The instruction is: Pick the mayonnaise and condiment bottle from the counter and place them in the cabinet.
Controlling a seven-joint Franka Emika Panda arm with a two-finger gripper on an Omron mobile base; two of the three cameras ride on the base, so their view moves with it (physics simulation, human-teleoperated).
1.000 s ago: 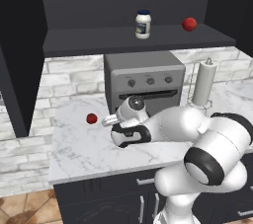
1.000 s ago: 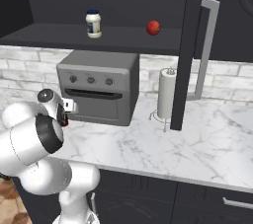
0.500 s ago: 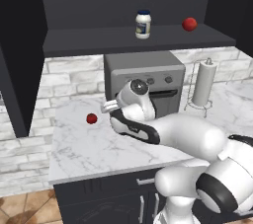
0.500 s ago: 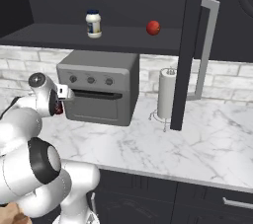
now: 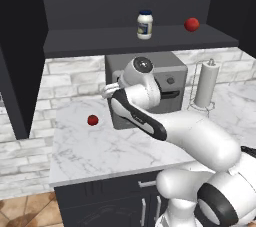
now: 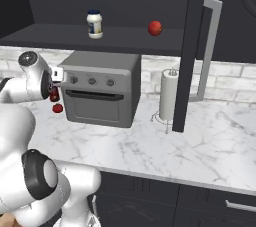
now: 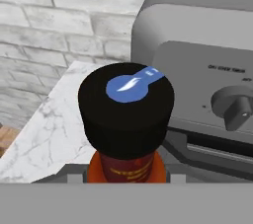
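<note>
My claw (image 7: 126,181) grips the bottle (image 7: 126,119); I should lift it upright to the shelf (image 5: 100,41), clearing the oven (image 5: 165,63).

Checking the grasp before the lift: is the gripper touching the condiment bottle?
Touching. In the hand view the condiment bottle stands clamped between the shut gripper fingers, lifted above the counter.

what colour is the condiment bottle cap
Black, with a blue mark on top; the condiment bottle shows best in the hand view.
</note>
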